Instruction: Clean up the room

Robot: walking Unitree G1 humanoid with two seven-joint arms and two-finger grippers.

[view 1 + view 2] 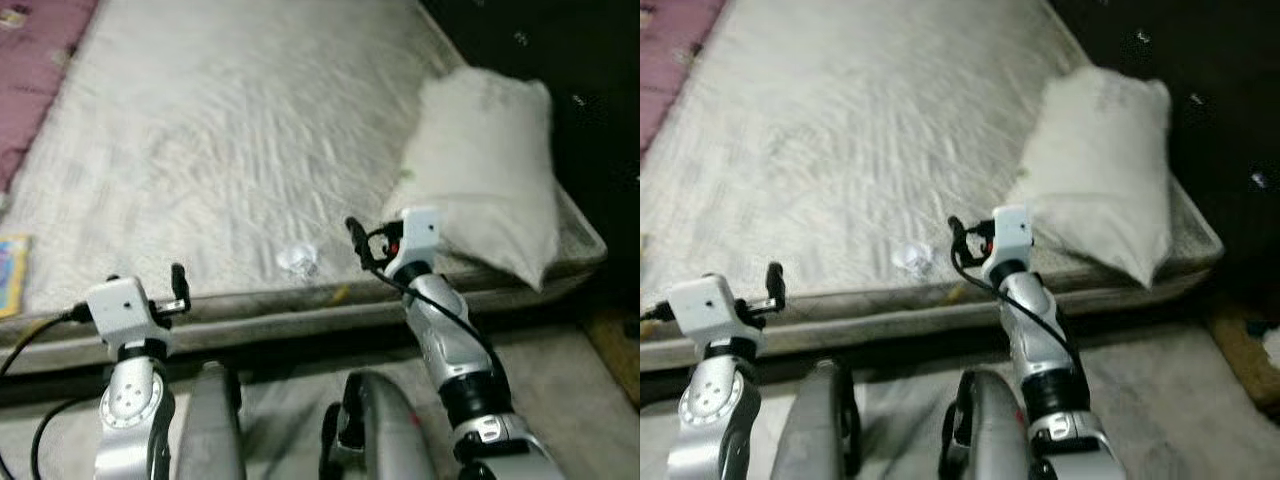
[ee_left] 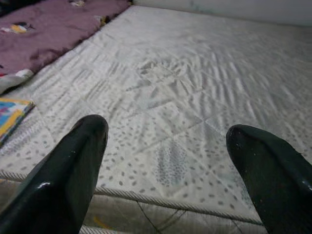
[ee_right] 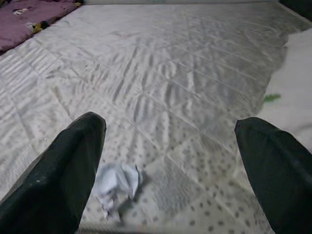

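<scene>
A crumpled white scrap of paper (image 1: 298, 260) lies on the pale quilted mattress (image 1: 220, 130) close to its near edge. My right gripper (image 3: 170, 131) hovers open just right of the scrap (image 3: 117, 183), high over the mattress edge, with nothing between its fingers. My left gripper (image 2: 168, 136) is open too, held at the near edge further left, and is empty. A white pillow (image 1: 490, 170) rests on the mattress's right corner, just behind the right wrist (image 1: 415, 235).
A purple blanket (image 1: 35, 60) lies along the mattress's far left. A colourful book (image 1: 12, 270) sits at the left edge. Dark floor borders the mattress on the right. A grey carpet (image 1: 560, 400) runs under my arms.
</scene>
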